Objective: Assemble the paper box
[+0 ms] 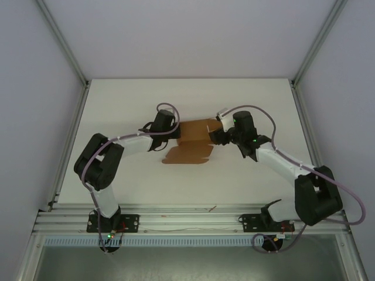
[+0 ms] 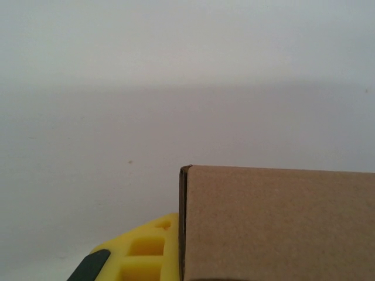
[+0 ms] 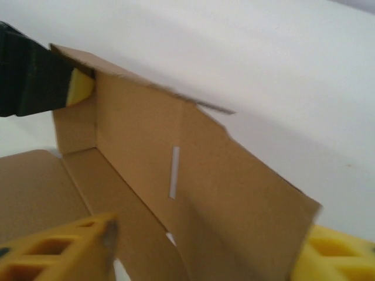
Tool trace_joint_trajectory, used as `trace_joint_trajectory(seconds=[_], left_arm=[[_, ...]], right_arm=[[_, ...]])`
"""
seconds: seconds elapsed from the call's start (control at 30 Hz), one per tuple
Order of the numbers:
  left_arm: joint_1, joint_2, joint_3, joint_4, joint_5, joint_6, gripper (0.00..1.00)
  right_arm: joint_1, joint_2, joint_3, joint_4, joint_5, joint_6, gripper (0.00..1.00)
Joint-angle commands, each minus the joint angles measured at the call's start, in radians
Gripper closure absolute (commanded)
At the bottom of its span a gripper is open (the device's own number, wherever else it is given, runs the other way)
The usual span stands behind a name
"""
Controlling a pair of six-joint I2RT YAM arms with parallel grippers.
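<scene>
The paper box [image 1: 190,144] is a thin brown cardboard sheet, partly folded, lying at the table's middle between both arms. My left gripper [image 1: 176,132] is at its left end, shut on a raised wall. In the left wrist view that wall [image 2: 275,222] stands right against one yellow finger [image 2: 143,252]. The right wrist view shows the box [image 3: 152,146] with one long wall upright, a narrow slot in it, and the floor panel below. The left gripper's fingertip [image 3: 79,88] pinches the wall's far corner. My right gripper [image 3: 205,257] is open, its yellow fingers wide apart on either side of the upright wall.
The white table [image 1: 117,111] is bordered by aluminium frame rails [image 1: 187,219] at the near edge and by white enclosure walls. A flat flap of the sheet [image 1: 186,156] spreads toward the near side.
</scene>
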Motion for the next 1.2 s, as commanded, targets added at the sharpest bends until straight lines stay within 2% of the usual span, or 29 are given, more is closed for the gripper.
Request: trace_joint_trajectory(seconds=[0.0, 0.03, 0.07, 0.2, 0.43, 0.5, 0.67, 0.9, 1.17], left_arm=[[-0.004, -0.056, 0.004, -0.043, -0.15, 0.056, 1.0], [-0.007, -0.062, 0.007, -0.055, -0.179, 0.067, 1.0], [-0.01, -0.072, 0.004, -0.057, -0.211, 0.083, 1.0], [-0.028, -0.106, -0.033, -0.015, -0.275, 0.115, 1.0], [-0.063, -0.107, -0.016, -0.053, -0.382, 0.137, 1.0], [-0.065, -0.101, -0.007, -0.066, -0.385, 0.114, 1.0], [-0.068, -0.095, -0.016, -0.045, -0.371, 0.104, 1.0], [-0.069, -0.085, -0.013, -0.053, -0.382, 0.097, 1.0], [-0.081, -0.059, -0.004, -0.033, -0.344, 0.101, 1.0]], right_arm=[[-0.008, -0.084, -0.011, 0.051, 0.143, 0.068, 0.14], [-0.012, -0.102, -0.007, 0.053, 0.172, 0.089, 0.05], [-0.017, -0.12, -0.001, 0.055, 0.215, 0.119, 0.0], [-0.06, -0.119, 0.048, 0.062, 0.315, 0.243, 0.0], [-0.076, 0.059, 0.227, -0.035, 0.236, 0.227, 0.0], [-0.07, 0.1, 0.243, -0.06, 0.184, 0.179, 0.0], [-0.015, 0.174, 0.225, -0.08, 0.2, 0.055, 0.01], [0.025, 0.24, 0.236, -0.125, 0.149, -0.001, 0.0], [0.051, 0.267, 0.209, -0.052, 0.135, 0.023, 0.0]])
